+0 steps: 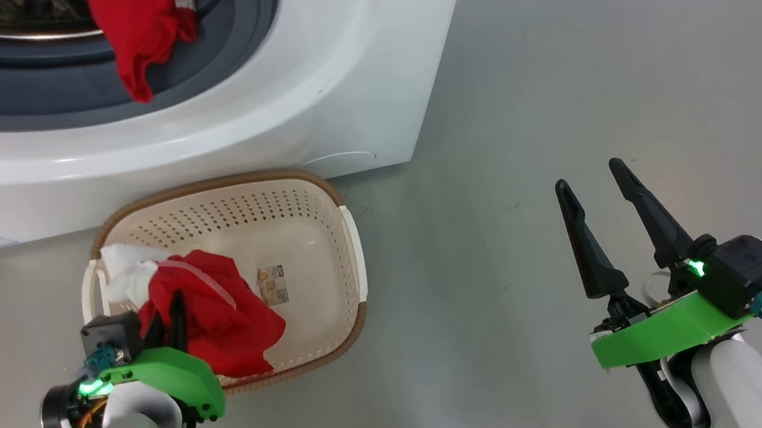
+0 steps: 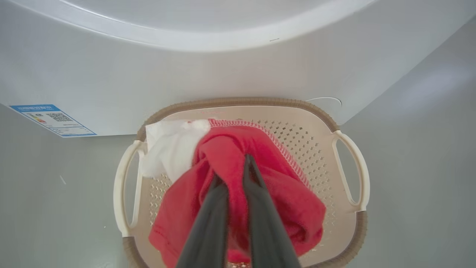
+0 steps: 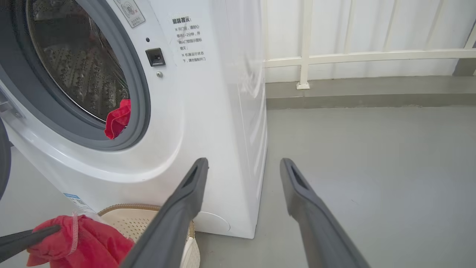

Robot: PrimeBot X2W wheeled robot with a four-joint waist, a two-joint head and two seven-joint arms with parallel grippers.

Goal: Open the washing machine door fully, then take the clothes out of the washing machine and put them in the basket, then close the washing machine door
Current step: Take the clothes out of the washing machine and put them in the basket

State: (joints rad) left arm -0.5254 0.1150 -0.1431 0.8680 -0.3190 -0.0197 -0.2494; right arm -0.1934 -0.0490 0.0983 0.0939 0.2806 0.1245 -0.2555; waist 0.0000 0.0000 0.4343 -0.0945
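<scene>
The left gripper (image 2: 232,169) has its two dark fingers pressed together on a fold of a red garment (image 2: 230,145), pinching it near the top of the bundle. The cloth drapes down around both fingers, and a white part (image 2: 169,149) spreads toward the basket's left handle. The bundle hangs over the near left part of the basket (image 2: 238,101), within its brown rim (whether its lower edge touches the bottom cannot be told). A sticker (image 1: 273,284) shows on the bare basket bottom just beside the cloth. The basket stands on the grey floor (image 1: 583,86), close against the front of the washing machine (image 1: 241,116), whose blue label (image 2: 52,120) sits low on its left. Higher up, a second red garment (image 1: 138,35) hangs out of the drum over the grey gasket (image 1: 235,40), well apart from the left gripper. The right gripper (image 1: 589,176) hovers over bare floor to the right of the basket, its fingers spread wide and holding nothing.
</scene>
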